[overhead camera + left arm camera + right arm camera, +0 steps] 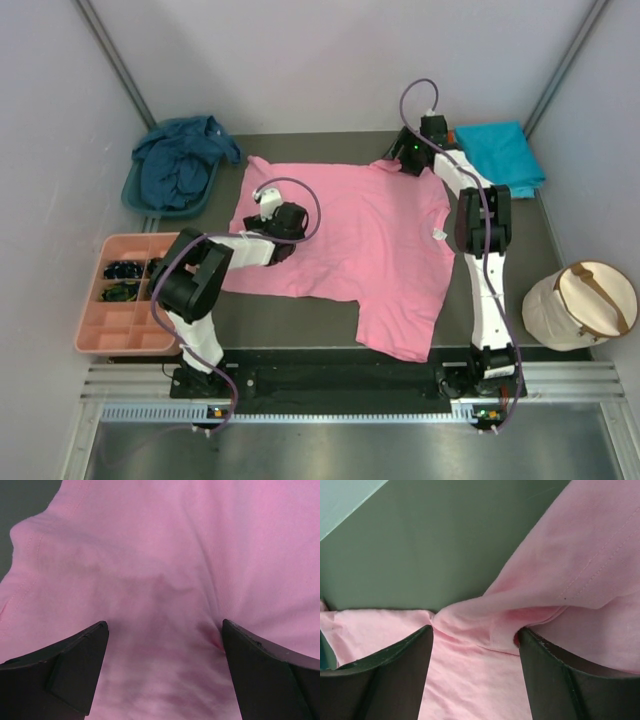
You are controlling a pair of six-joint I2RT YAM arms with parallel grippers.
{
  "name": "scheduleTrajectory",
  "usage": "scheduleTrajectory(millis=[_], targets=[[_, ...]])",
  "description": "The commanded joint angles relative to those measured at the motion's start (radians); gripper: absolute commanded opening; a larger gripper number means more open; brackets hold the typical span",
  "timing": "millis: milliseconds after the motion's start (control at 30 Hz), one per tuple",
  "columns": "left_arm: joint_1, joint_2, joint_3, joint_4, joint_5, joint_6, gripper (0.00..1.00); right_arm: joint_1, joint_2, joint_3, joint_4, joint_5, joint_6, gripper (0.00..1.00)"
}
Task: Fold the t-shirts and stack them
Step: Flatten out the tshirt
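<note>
One turquoise t-shirt (500, 155) lay folded at the far right corner. The navy t-shirt (180, 160) sat crumpled in the teal basin (150, 205) far left, and the pink t-shirt (370, 240) was spread flat mid-bench, no fold yet evident. Left wrist: the left gripper (165, 630) gaped wide over pink cloth, holding nothing. Right wrist: the right gripper (476, 630) straddled a bunched ridge at the shirt's far edge.
</note>
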Motion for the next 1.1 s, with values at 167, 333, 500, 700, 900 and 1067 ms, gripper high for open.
scheduleTrajectory(millis=[167,333,500,700,900,1067], targets=[[-0.004,-0.027,-0.041,-0.119,0.000,-0.007,0.99,-0.029,-0.014,-0.125,0.659,-0.333,0.176,0.71],[-0.004,-0.033,-0.052,-0.126,0.005,-0.020,0.99,-0.081,0.087,-0.160,1.248,-0.495,0.620,0.72],[-0.004,-0.038,-0.064,-0.116,0.009,-0.025,0.99,-0.112,0.134,-0.161,1.470,-0.512,0.781,0.74],[-0.004,-0.035,-0.062,-0.109,0.012,-0.019,0.99,-0.141,0.028,-0.282,1.365,-0.551,0.632,0.76],[-0.004,-0.035,-0.064,-0.109,0.008,-0.022,0.99,-0.167,-0.159,-0.369,0.939,-0.520,0.352,0.76],[-0.004,-0.035,-0.064,-0.107,0.009,-0.020,0.99,-0.160,-0.222,-0.291,0.465,-0.338,0.040,0.77]])
